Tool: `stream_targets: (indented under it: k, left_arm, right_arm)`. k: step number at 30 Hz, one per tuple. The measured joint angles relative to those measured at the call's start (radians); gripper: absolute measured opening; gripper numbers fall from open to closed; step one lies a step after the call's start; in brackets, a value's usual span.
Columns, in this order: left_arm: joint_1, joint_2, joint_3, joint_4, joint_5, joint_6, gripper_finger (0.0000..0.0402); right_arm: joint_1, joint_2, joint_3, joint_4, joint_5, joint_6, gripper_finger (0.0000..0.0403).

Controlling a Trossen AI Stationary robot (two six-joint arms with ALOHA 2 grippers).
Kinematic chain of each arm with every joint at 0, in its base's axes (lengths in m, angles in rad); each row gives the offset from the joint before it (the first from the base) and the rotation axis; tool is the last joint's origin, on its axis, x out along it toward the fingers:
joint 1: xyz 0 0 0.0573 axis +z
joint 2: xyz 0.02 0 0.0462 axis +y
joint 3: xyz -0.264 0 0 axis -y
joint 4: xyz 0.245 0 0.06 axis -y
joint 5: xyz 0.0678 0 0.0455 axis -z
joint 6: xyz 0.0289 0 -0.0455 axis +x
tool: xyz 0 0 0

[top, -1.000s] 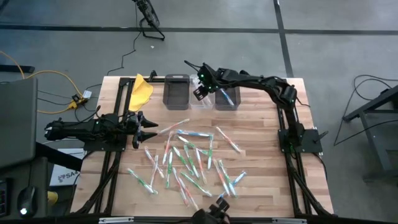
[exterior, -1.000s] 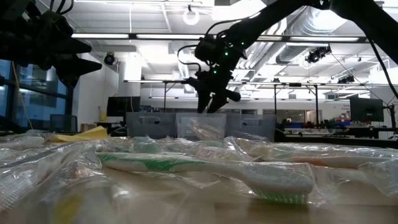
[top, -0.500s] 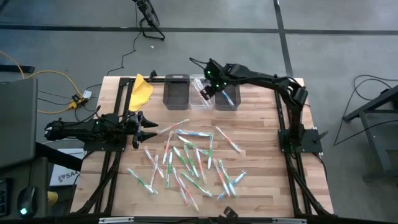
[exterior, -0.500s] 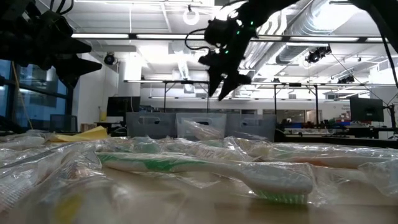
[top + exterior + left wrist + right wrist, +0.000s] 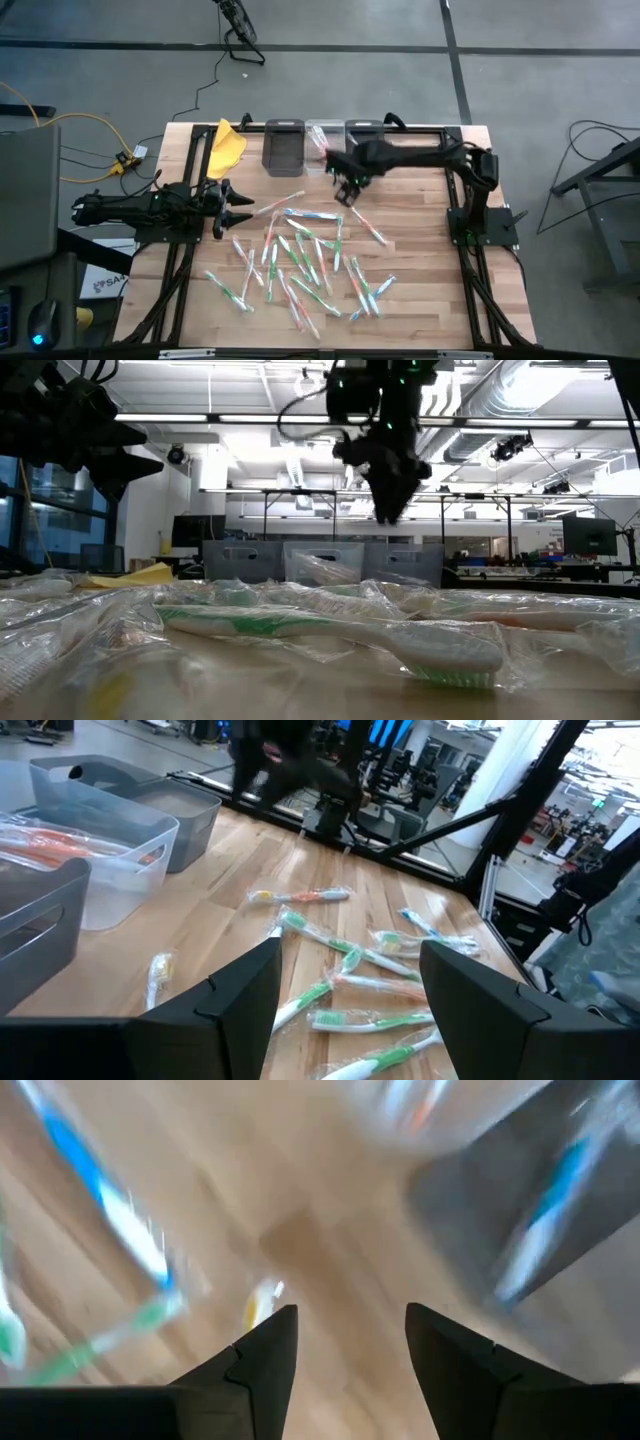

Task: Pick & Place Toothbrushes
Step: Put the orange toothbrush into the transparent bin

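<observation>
1. The right pincer [image 5: 345, 190] hung open and empty beside the bins [image 5: 283, 146].
2. Toothbrushes [image 5: 300, 255] lay scattered on the table [image 5: 420, 270].
3. The left pincer [image 5: 232, 207] waited open.
4. Best approach: target 1 isolated brush.

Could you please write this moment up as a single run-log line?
right gripper: open, empty, above table between bins and toothbrushes | left gripper: open, empty, at table's left edge | toothbrushes scattered mid-table

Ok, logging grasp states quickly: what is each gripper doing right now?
Left gripper: open, empty, at the table's left edge.
Right gripper: open, empty, above the table just in front of the bins.
</observation>
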Motion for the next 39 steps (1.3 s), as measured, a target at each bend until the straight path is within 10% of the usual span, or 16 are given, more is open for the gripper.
stream_targets:
  k: [12, 39]
  left_arm:
    - [0.000, 0.000, 0.000, -0.001, 0.003, 0.000, 0.0232]
    - [0.000, 0.000, 0.000, -0.001, 0.003, -0.006, 0.0232]
  right_arm:
    - [0.143, 0.001, -0.286, 0.163, 0.016, 0.153, 0.0180]
    - [0.271, -0.009, -0.429, 0.330, 0.012, 0.283, 0.0180]
